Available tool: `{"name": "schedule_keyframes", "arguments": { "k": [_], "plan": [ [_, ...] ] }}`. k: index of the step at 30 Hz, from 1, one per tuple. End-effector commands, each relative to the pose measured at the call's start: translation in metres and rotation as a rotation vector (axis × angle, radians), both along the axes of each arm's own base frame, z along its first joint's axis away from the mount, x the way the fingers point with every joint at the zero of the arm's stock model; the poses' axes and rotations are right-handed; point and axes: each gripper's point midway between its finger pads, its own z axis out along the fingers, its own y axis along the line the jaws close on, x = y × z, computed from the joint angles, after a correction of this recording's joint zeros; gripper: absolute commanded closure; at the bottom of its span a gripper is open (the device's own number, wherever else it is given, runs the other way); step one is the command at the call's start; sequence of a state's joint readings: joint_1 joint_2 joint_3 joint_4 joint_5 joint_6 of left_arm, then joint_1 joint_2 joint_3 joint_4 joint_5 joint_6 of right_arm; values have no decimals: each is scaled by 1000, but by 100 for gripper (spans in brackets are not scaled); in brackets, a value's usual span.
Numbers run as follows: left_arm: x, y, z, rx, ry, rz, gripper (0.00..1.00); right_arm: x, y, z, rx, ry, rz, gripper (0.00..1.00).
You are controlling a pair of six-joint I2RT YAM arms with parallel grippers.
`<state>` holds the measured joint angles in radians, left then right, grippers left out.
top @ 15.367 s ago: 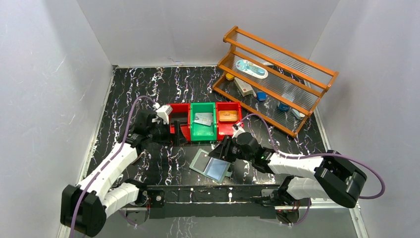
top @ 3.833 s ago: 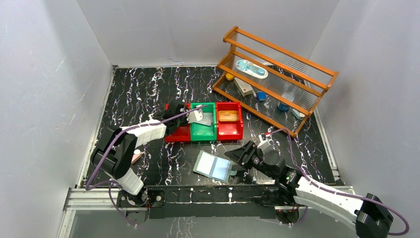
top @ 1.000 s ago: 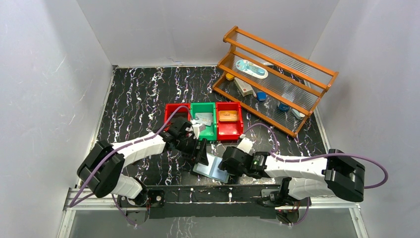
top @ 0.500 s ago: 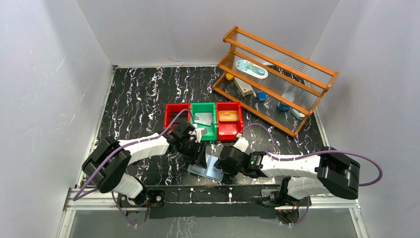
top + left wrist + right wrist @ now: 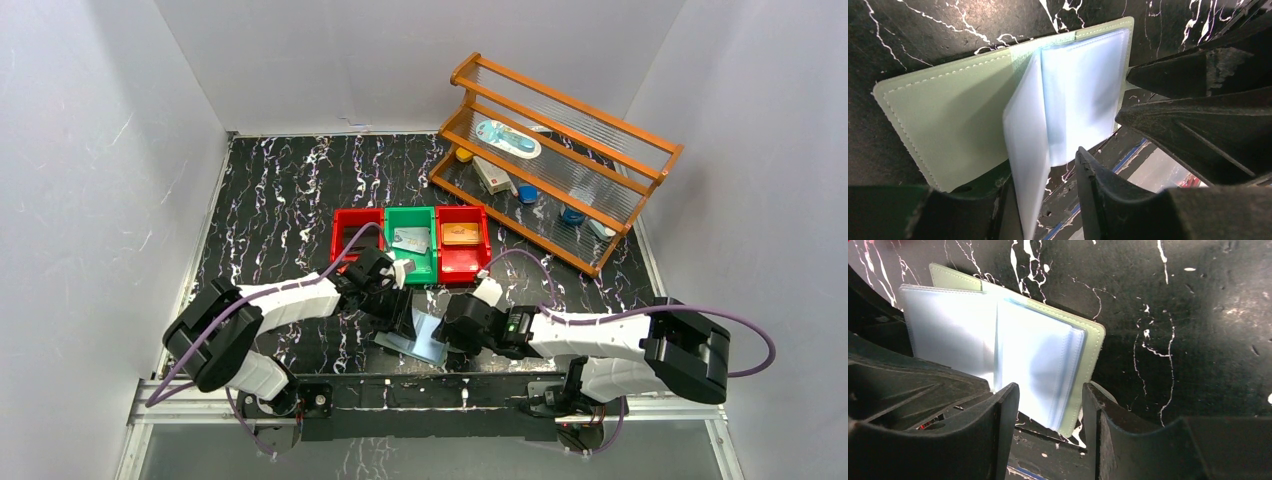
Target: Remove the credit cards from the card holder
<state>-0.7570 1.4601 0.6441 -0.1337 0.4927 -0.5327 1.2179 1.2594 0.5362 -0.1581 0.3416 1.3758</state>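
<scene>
Converging within the last seconds, both tools now straddle the holder (image 5: 412,338) on the near tabletop (image 5: 280,180). Left tool (image 5: 1040,167) gapes around a raised sleeve (image 5: 1023,130), and right tool (image 5: 1050,387) gapes across its right half. No card shows inside.

Sage-green card holder (image 5: 415,340) lies open lower centre, sleeves (image 5: 1078,90) seemingly empty; silvery card (image 5: 410,240) and tan-gold card (image 5: 461,234) lie above.
</scene>
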Motion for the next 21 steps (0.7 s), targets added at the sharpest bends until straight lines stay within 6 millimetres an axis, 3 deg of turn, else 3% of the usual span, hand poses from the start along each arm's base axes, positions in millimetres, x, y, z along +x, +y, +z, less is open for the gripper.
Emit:
{"name": "schedule_keyframes", "arguments": {
  "k": [1, 6, 10, 13, 21],
  "plan": [
    [4, -4, 18, -37, -47, 12, 63, 1, -5, 3, -21, -14, 0, 42],
    [11, -3, 32, -40, -92, 25, 67, -2, -4, -3, -15, 1, 6, 42],
    [10, -3, 35, -49, -103, 29, 81, -2, 0, -1, 26, 2, 11, 44],
    [7, -2, 30, -45, -85, 22, 99, 0, 3, 4, 48, -10, 15, 46],
    [3, 4, 20, -28, -66, 54, 100, 1, 9, 22, 108, -42, 32, 47]
  ]
}}
